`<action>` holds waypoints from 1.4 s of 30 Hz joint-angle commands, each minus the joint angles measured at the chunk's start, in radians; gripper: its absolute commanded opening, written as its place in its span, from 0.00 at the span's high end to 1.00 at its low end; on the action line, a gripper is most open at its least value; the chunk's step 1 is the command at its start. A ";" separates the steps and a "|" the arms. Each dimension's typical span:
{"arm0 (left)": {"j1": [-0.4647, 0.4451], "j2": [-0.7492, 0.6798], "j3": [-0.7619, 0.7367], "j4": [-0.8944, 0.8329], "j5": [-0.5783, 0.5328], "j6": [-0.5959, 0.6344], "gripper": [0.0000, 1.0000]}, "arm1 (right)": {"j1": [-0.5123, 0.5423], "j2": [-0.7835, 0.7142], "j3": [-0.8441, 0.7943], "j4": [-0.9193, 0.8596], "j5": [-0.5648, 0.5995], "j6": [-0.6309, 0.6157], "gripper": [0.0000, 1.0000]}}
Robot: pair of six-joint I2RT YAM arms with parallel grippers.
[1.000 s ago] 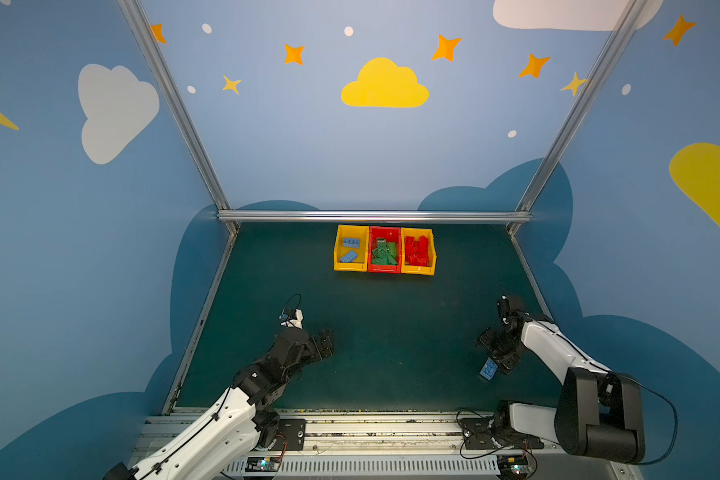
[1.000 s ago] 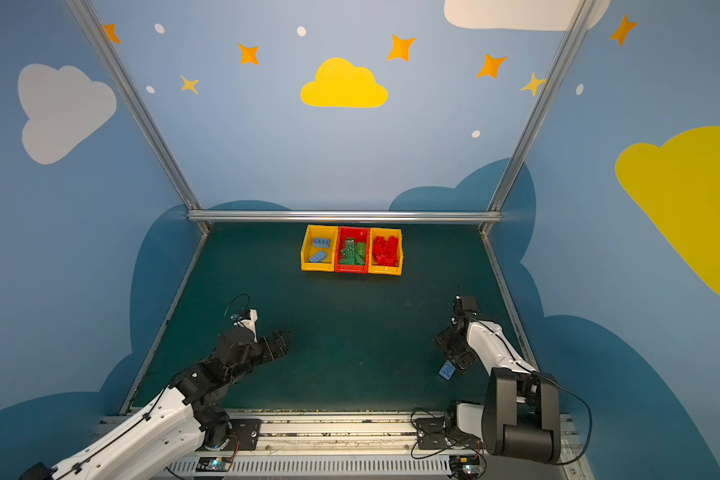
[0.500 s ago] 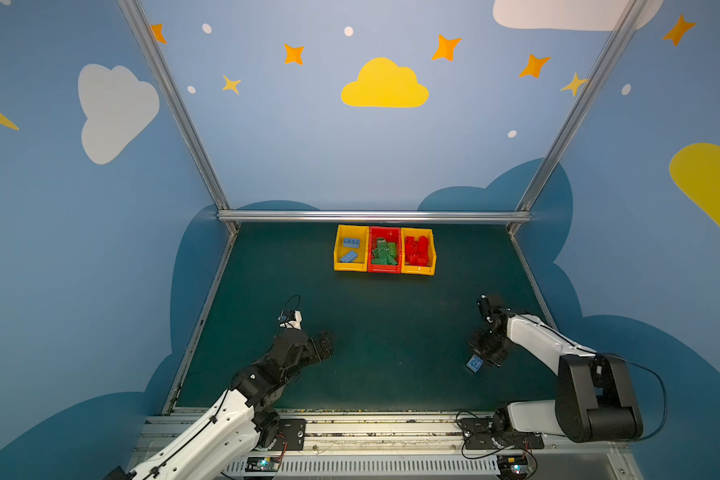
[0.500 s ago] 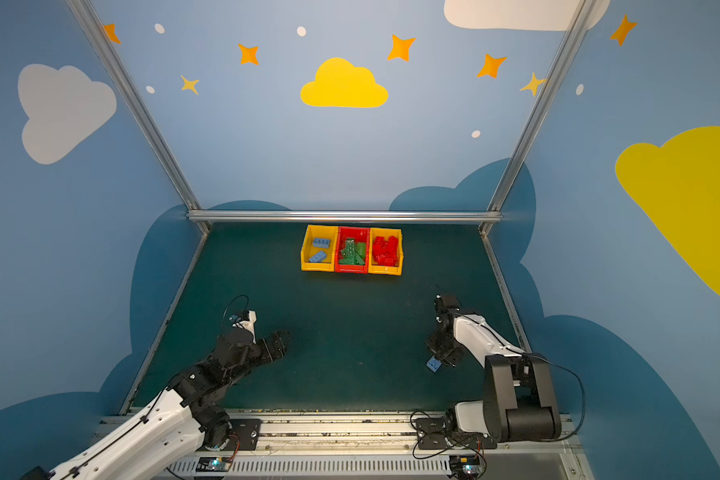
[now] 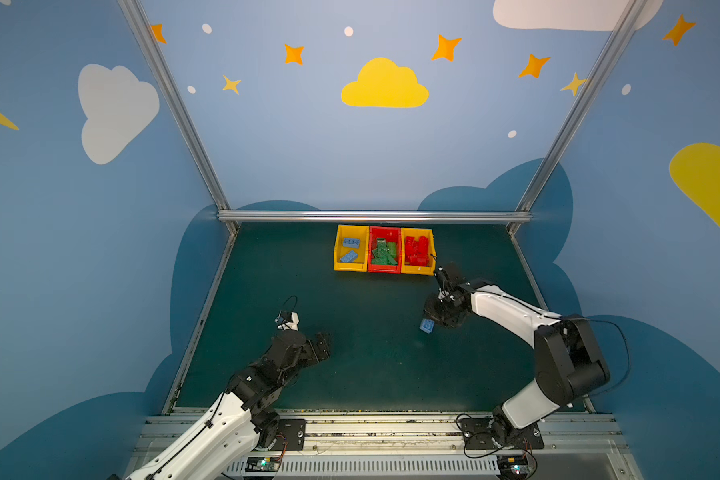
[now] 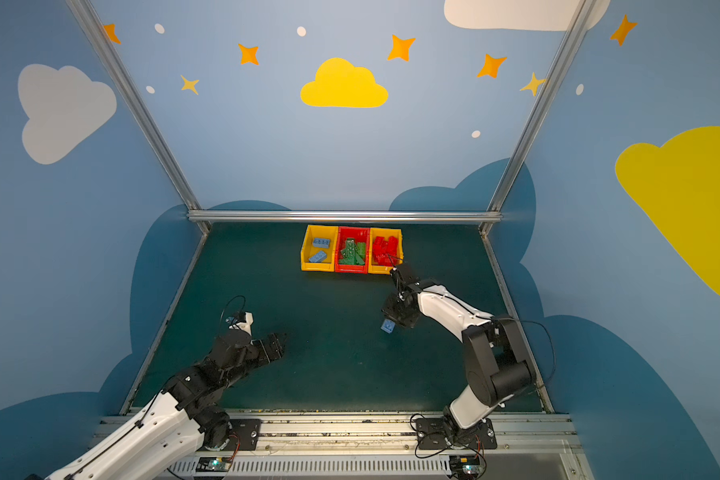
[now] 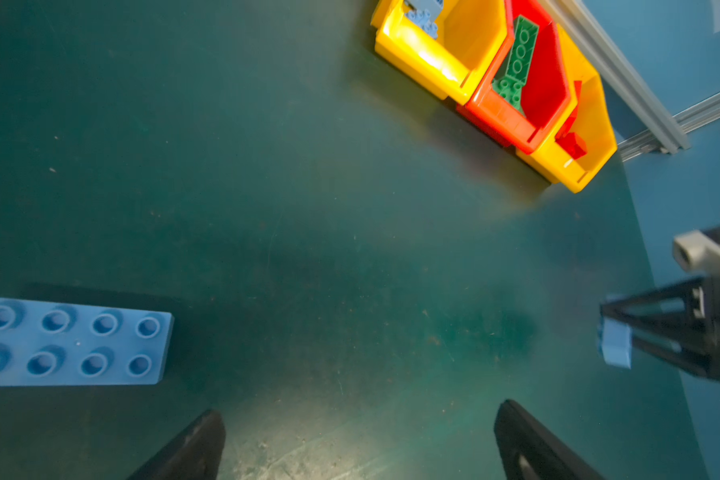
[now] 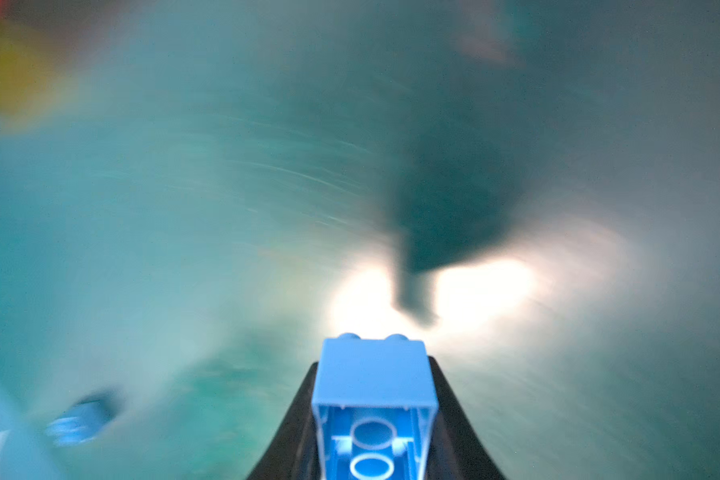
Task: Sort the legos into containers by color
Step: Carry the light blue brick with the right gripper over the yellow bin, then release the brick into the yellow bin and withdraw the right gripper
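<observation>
Blue brick [image 8: 374,386] pinched in right gripper [image 5: 430,323] (left gripper [image 7: 360,411] spread wide).

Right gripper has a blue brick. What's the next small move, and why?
Probably swing the right gripper toward the yellow bin at the left end of the row. It is shut on a light blue brick, and that bin holds the other blue bricks, while the red bin holds green bricks.
</observation>
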 commanded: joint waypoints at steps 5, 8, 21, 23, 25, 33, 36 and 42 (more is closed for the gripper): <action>0.003 -0.011 0.069 -0.095 -0.064 -0.014 0.00 | 0.083 0.249 0.366 0.139 -0.159 -0.065 0.80; 0.004 -0.004 0.095 -0.118 -0.088 -0.015 0.00 | 0.110 0.361 0.553 0.163 -0.216 -0.108 0.80; 0.004 0.012 0.179 -0.217 -0.163 -0.030 0.00 | 0.118 0.828 1.241 0.215 -0.242 -0.299 0.78; 0.005 0.017 0.188 -0.228 -0.165 -0.030 0.00 | 0.122 0.884 1.316 0.223 -0.232 -0.326 0.78; 0.004 0.019 0.195 -0.239 -0.171 -0.034 0.00 | 0.123 0.931 1.384 0.222 -0.210 -0.356 0.77; 0.005 0.025 0.201 -0.257 -0.156 -0.050 0.00 | 0.122 1.047 1.559 0.202 -0.148 -0.420 0.35; 0.004 0.028 0.211 -0.281 -0.161 -0.061 0.00 | 0.121 1.013 1.531 0.217 -0.166 -0.439 0.16; 0.011 0.037 0.240 -0.387 -0.220 -0.138 0.00 | 0.124 0.825 1.332 0.289 -0.168 -0.453 0.14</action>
